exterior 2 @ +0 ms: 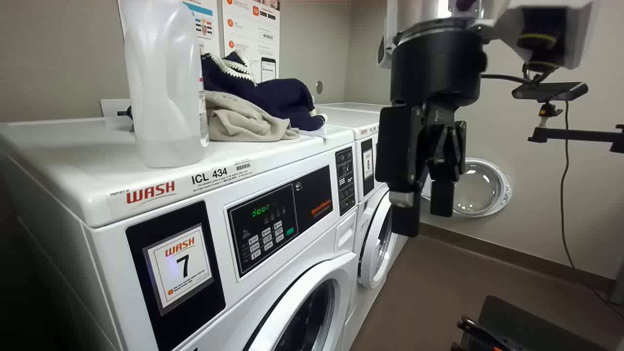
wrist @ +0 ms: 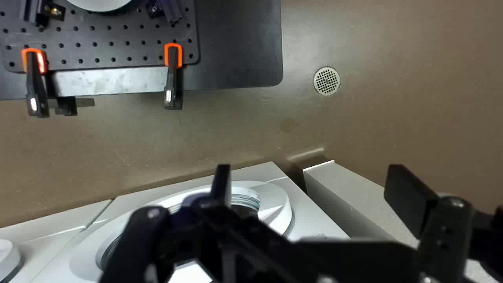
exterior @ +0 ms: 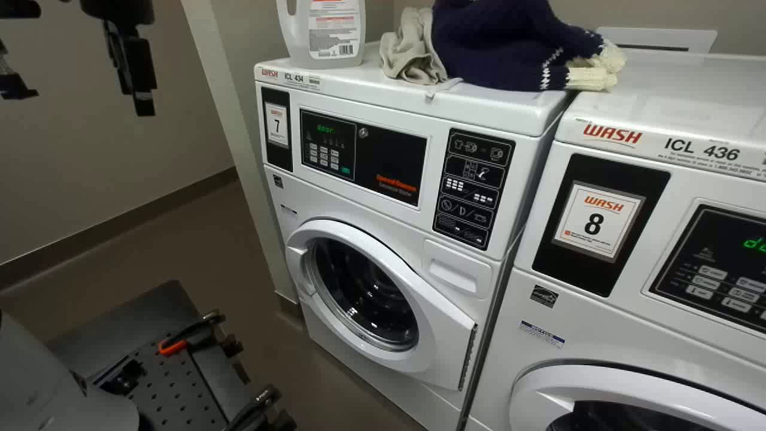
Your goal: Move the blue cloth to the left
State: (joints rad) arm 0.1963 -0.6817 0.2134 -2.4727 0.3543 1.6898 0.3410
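Note:
The blue cloth is a dark navy knit piece with cream trim, and it lies bunched on top of the washers in both exterior views. It lies against a beige cloth, which also shows in an exterior view. My gripper hangs pointing down in front of the washers, well apart from the cloth. It also shows at the upper left of an exterior view. In the wrist view my gripper has its fingers spread wide with nothing between them. The blue cloth does not show in the wrist view.
A detergent bottle stands on washer 7 beside the beige cloth. Washer 8 adjoins it. A wall end rises beside washer 7. The robot's base plate with clamps stands across a strip of floor from the washers.

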